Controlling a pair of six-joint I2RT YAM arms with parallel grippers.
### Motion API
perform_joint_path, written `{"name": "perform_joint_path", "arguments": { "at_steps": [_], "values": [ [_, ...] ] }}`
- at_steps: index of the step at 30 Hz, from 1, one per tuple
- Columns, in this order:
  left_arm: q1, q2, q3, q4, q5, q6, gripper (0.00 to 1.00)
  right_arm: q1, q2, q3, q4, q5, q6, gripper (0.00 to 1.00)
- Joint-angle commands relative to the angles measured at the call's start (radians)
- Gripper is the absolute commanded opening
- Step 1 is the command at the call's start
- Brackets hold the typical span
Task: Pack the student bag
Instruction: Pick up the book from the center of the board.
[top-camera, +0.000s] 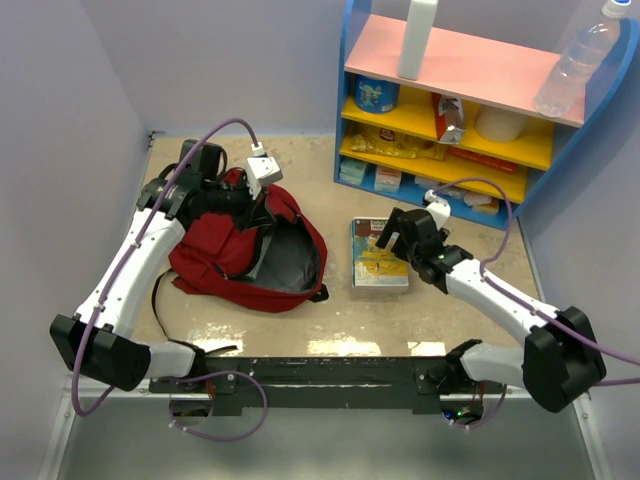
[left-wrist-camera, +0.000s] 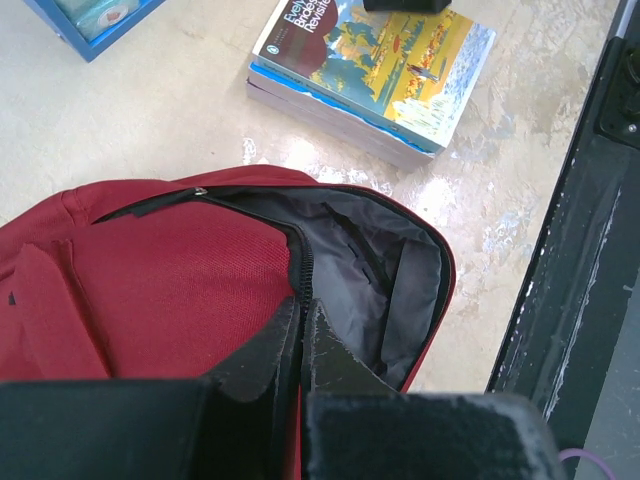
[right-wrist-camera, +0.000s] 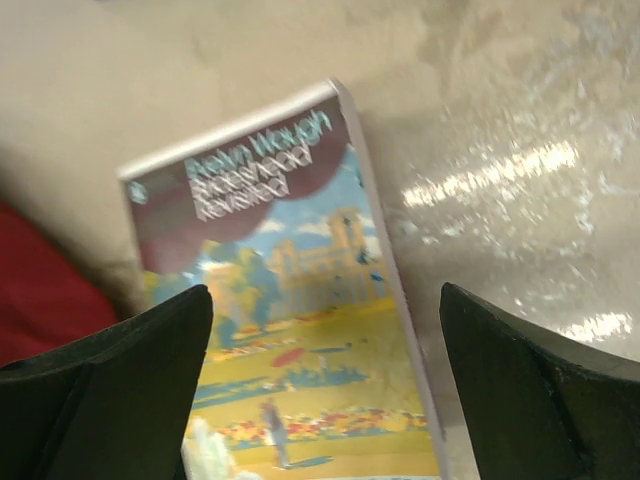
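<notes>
The student bag (top-camera: 215, 255), dark red with grey lining, lies left of centre with its mouth open toward the right. My left gripper (top-camera: 262, 208) is shut on the zipper rim of the student bag (left-wrist-camera: 150, 280); in the left wrist view my left gripper (left-wrist-camera: 300, 318) pinches that edge and holds the mouth up. A small stack of books (top-camera: 380, 265) with a colourful yellow-and-blue cover lies right of the bag. My right gripper (top-camera: 388, 236) hovers over it. In the right wrist view my right gripper (right-wrist-camera: 325, 292) is open wide, empty, straddling the top book (right-wrist-camera: 270, 240).
A blue shelf unit (top-camera: 350, 120) with pink and yellow shelves stands at the back right, holding a white bottle (top-camera: 417, 38), a clear bottle (top-camera: 578, 62) and packets. A black rail (top-camera: 330, 372) runs along the near edge. Walls close in on both sides.
</notes>
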Motion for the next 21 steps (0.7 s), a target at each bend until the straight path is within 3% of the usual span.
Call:
{"name": "perform_joint_path", "arguments": {
  "at_steps": [1, 8, 14, 21],
  "values": [
    [-0.001, -0.024, 0.001, 0.045, 0.048, -0.008, 0.00, -0.001, 0.023, 0.039, -0.059, -0.001, -0.001, 0.99],
    [0.000, -0.024, -0.004, 0.051, 0.048, -0.009, 0.00, -0.002, 0.027, -0.009, 0.011, -0.028, 0.000, 0.98],
    [-0.001, -0.025, -0.001, 0.051, 0.048, -0.008, 0.00, -0.004, 0.032, -0.072, 0.060, -0.057, 0.058, 0.79],
    [-0.001, -0.025, 0.001, 0.054, 0.055, -0.014, 0.00, -0.009, 0.003, -0.098, 0.049, -0.044, 0.083, 0.70]
  ]
}}
